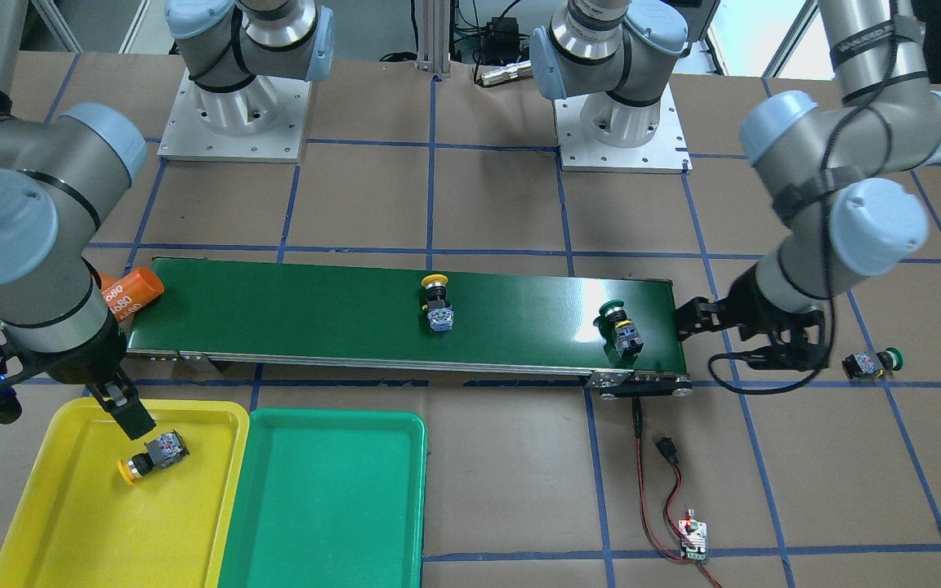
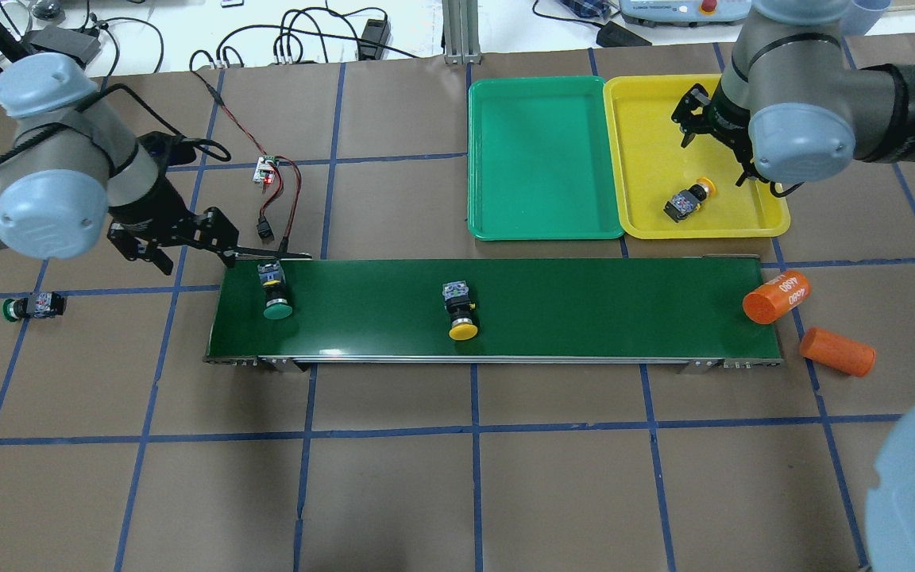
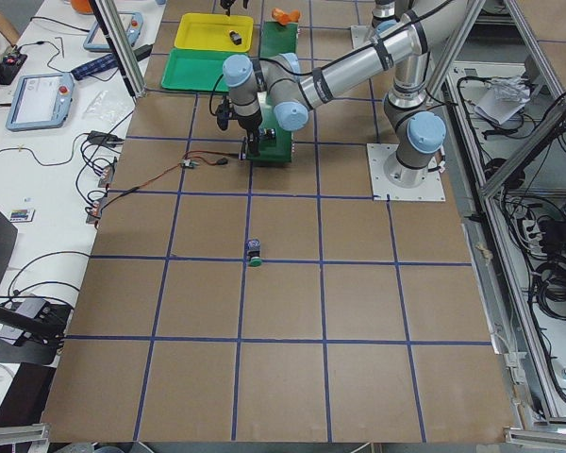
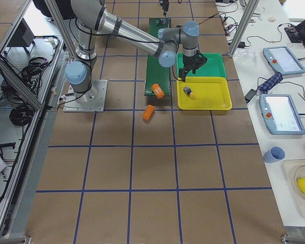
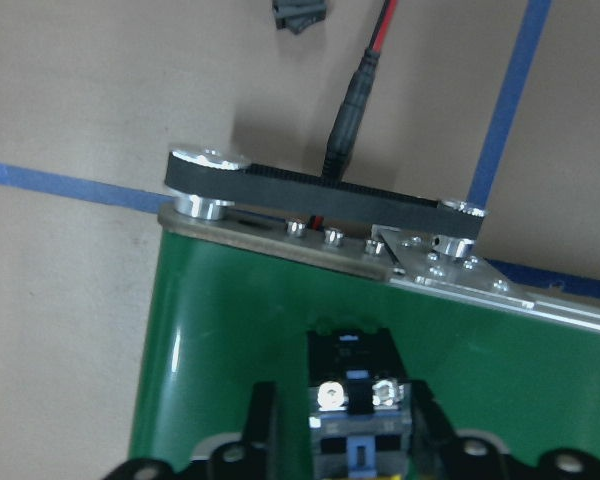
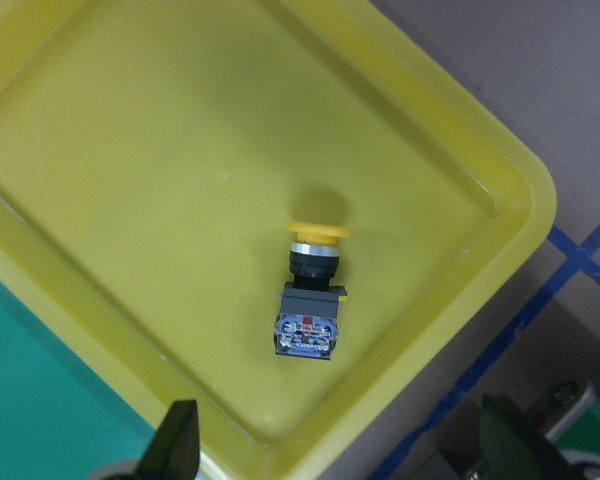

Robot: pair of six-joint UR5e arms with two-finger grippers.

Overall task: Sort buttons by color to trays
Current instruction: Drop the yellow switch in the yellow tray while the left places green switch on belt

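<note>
A yellow-capped button [image 1: 152, 457] lies on its side in the yellow tray [image 1: 70, 523]; it also shows in the right wrist view [image 6: 310, 300]. My right gripper [image 2: 716, 147] hangs open and empty above it. The green tray [image 2: 545, 151] beside it holds nothing. A green-capped button [image 2: 273, 290] and a yellow-capped button [image 2: 459, 308] lie on their sides on the conveyor belt. My left gripper [image 2: 187, 250] is open at the belt's end, close to the green-capped button [image 5: 355, 410] but apart from it. Another green-capped button [image 2: 32, 306] lies on the table beyond that gripper.
The long dark-green conveyor belt [image 2: 584, 310] crosses the table's middle. One orange cylinder [image 2: 775, 296], marked 4680, leans at its end near the trays, and another [image 2: 836, 351] lies beside it. A small circuit board [image 2: 265, 169] with red and black wires lies near the left gripper.
</note>
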